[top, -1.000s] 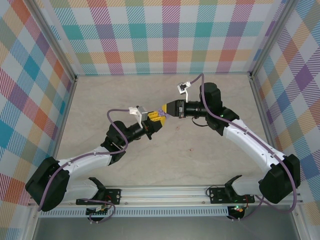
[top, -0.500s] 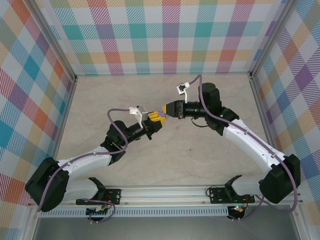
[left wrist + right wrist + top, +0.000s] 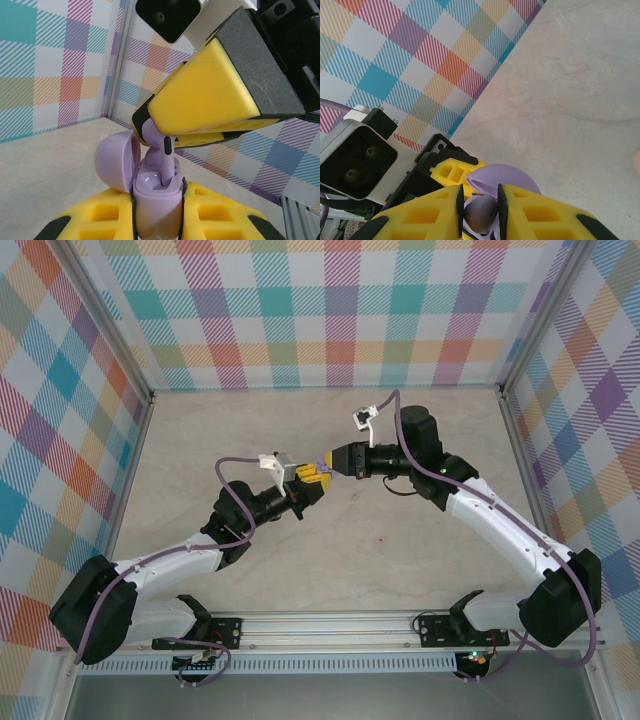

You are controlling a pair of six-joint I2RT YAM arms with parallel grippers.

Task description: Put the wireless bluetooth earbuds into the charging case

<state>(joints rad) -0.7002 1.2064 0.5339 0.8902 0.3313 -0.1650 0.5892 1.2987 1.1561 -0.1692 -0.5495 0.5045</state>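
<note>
My left gripper (image 3: 156, 207) is shut on the purple charging case (image 3: 155, 197), held upright with its round lid (image 3: 116, 163) swung open to the left. My right gripper (image 3: 479, 212) is shut on one purple earbud (image 3: 481, 212). In the left wrist view that earbud (image 3: 167, 162) hangs from the right gripper's yellow fingers (image 3: 200, 100), its stem reaching down into a slot of the case. From the top view both grippers meet mid-table, left gripper (image 3: 306, 478) and right gripper (image 3: 330, 462) nearly touching. The second earbud is hidden or out of view.
The pale table surface (image 3: 330, 540) lies open around the arms. Checkered walls (image 3: 320, 320) close off the back and sides. A metal rail (image 3: 330, 625) runs along the near edge by the arm bases.
The two grippers have stayed together mid-table, with barely any shift; the right gripper sits at the same place in the view as a second ago.
</note>
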